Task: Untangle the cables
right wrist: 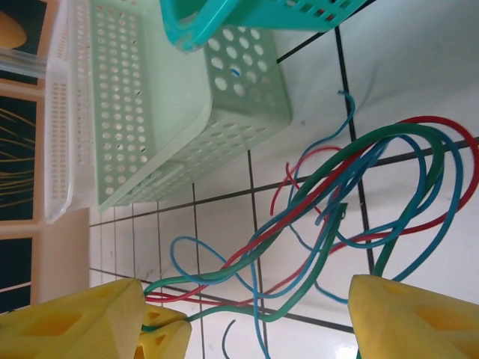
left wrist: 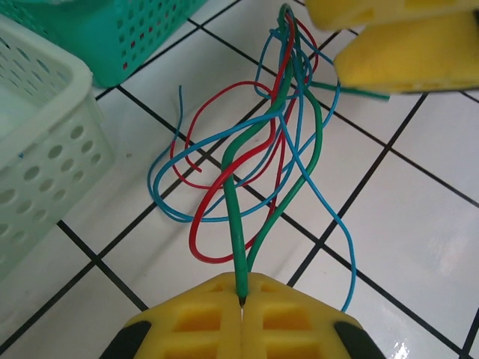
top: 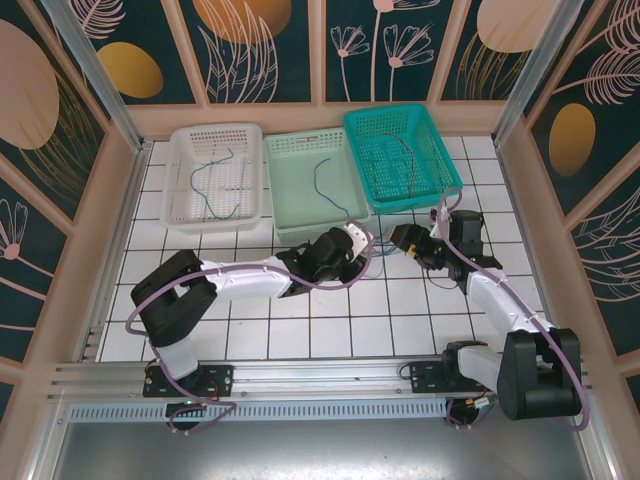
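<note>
Cables (left wrist: 254,149): a red, blue and green tangle strung left-right over the tiles, just near of the teal basket (left wrist: 127,37). Left gripper (left wrist: 241,303) is clamped on a bend of the green strand (left wrist: 238,224). Right gripper (right wrist: 251,318) has its jaws apart, with loops passing between them.

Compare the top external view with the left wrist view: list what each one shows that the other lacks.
Top external: the white basket with a thin cable lying inside. Left wrist: the left tool shut on the green cable, which runs up into the red and blue tangle. Shared: the teal basket, pale green basket and tiled table.
</note>
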You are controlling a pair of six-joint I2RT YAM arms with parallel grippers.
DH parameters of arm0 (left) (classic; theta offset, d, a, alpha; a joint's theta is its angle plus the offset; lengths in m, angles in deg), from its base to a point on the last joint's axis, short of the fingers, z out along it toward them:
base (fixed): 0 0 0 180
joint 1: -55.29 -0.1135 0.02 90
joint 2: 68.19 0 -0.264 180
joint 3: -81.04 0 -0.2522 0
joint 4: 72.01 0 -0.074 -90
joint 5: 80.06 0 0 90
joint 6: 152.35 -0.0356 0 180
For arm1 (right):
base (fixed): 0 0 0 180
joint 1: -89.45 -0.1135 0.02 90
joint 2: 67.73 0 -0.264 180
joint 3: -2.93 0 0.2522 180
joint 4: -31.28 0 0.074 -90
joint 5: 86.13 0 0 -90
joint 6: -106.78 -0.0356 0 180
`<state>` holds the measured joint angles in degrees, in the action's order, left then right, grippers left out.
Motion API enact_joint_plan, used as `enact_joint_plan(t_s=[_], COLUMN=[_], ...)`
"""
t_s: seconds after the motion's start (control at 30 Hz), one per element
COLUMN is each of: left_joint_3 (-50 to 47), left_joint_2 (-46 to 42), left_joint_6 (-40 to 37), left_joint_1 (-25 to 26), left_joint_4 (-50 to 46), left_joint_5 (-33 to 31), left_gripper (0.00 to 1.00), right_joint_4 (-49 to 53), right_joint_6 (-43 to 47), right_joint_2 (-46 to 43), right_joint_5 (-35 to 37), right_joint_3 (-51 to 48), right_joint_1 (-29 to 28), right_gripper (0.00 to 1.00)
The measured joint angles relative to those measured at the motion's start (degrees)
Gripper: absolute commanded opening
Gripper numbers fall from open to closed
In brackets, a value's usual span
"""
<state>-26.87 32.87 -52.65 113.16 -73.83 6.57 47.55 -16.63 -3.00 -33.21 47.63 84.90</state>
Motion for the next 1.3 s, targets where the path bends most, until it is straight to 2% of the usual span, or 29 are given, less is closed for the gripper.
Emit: enact_joint_plan(t_s=[0.27, 0.5, 0.63, 0.73, 0.93, 1.13, 1.3], left_joint_3=[-1.2, -2.9, -6.6, -8.6, -9.3, -9.5, -8.0], left_joint_2=[-0.9, -1.3, -3.6, -5.9, -7.1, -7.1, -6.3], left_joint_6=[-0.2, -1.8, -2.6, -3.1, -4.2, -4.3, -5.2], left_joint_1=[0.3, 2.1, 2.4, 2.4, 2.4, 2.4, 2.4], left_joint_4=[4.0, 6.5, 8.0, 8.7, 8.8, 8.4, 3.9], left_joint_5=[2.1, 6.4, 8.4, 9.0, 9.8, 11.0, 12.1], left_gripper=[0.01, 0.01, 0.01, 0.02, 0.02, 0.02, 0.02], right_joint_4=[-4.5, -7.1, -6.4, -5.2, -2.5, -1.4, 1.0], right_joint_6=[-3.1, -2.3, 0.2, 2.0, 6.0, 9.9, 14.1], right_joint_2=[1.6, 2.8, 3.7, 3.2, -2.1, -7.6, -9.4], right_joint_5=[-2.0, -0.6, 3.6, 7.6, 12.4, 17.0, 23.8], right_joint_3=[-1.7, -1.7, -1.7, -1.7, -1.7, -1.7, -1.0], right_joint_1=[0.0, 0.0, 0.0, 0.0, -0.3, -3.0, -7.5], right_gripper=[0.67, 0.49, 0.35, 0.29, 0.11, 0.08, 0.07])
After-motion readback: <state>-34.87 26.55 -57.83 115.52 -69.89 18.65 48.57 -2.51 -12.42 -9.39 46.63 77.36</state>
